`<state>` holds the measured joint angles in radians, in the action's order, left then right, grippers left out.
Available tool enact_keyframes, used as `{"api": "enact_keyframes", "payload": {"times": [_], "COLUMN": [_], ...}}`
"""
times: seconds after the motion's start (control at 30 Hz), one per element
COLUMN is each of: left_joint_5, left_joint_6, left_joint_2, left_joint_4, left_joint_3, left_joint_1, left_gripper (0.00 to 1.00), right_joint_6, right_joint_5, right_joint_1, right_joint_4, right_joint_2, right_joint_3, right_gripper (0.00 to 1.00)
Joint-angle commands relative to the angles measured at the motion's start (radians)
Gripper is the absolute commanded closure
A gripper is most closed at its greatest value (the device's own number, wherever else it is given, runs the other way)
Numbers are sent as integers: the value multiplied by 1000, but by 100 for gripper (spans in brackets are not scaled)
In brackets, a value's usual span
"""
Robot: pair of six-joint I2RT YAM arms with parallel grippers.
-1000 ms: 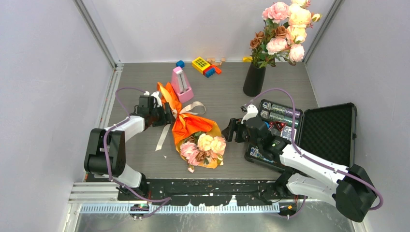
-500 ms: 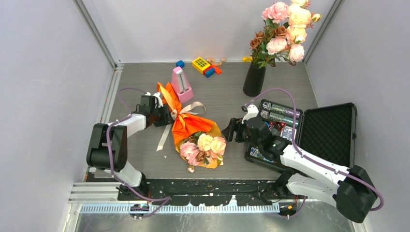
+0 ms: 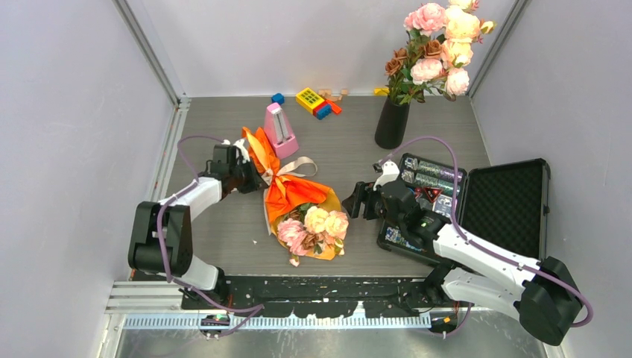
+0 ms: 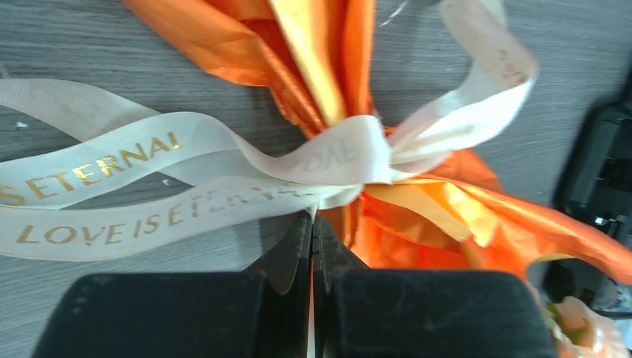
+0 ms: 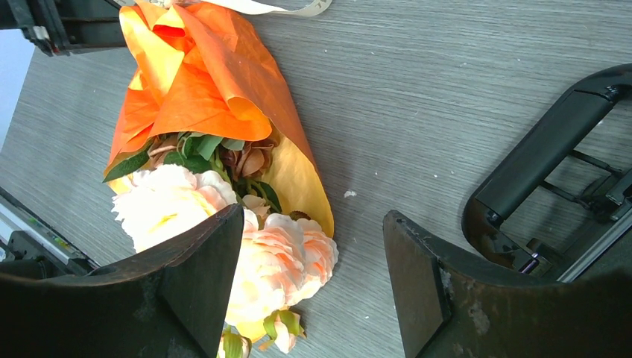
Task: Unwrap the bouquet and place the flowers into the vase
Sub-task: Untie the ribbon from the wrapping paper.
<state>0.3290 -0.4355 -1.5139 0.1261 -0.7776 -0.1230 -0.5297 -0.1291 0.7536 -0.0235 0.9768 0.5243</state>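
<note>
The bouquet [image 3: 302, 209] is lying mid-tabletop [image 3: 343, 149], blooms toward 5 o'clock, with the black vase [image 3: 392, 123] standing well apart at its 1 o'clock. The left pincer [image 4: 311, 224] is clamping shut on the cream ribbon [image 4: 112, 160]. The right pincer [image 5: 313, 224] is hovering open at the bouquet's 3 o'clock.

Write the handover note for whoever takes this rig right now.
Left gripper: shut just below the knot of the ribbon, seemingly pinching a tail.
Right gripper: open, holding nothing, hovering by the flowers.
The bouquet lies on the table, wrapped and tied. The vase stands at the back, holding other roses.
Done: nothing yet.
Left: untie, unwrap, move flowers into vase.
</note>
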Motion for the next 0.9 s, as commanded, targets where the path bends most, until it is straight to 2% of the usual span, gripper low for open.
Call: {"api": "enact_keyframes", "payload": {"times": [0.0, 0.1, 0.57, 0.77, 0.87], "left_joint_5": [99, 167, 291, 384, 403], "left_joint_6": [-93, -128, -191, -182, -177], "left_joint_2": [72, 79, 107, 18, -4], "left_joint_4": [5, 33, 214, 267, 271], "left_joint_3": [-17, -30, -155, -220, -233], "left_joint_1": [-1, -1, -3, -1, -1], "left_gripper": [100, 100, 100, 100, 100], "right_joint_6": [-11, -10, -3, -9, -9], "right_joint_5": [-10, 15, 157, 167, 154], "right_joint_1": [6, 5, 19, 54, 84], "right_joint_4": [48, 63, 139, 160, 179], "right_joint_2": [-6, 15, 157, 243, 292], "right_joint_3": [13, 30, 177, 272, 314], "right_gripper": [26, 26, 25, 36, 37]}}
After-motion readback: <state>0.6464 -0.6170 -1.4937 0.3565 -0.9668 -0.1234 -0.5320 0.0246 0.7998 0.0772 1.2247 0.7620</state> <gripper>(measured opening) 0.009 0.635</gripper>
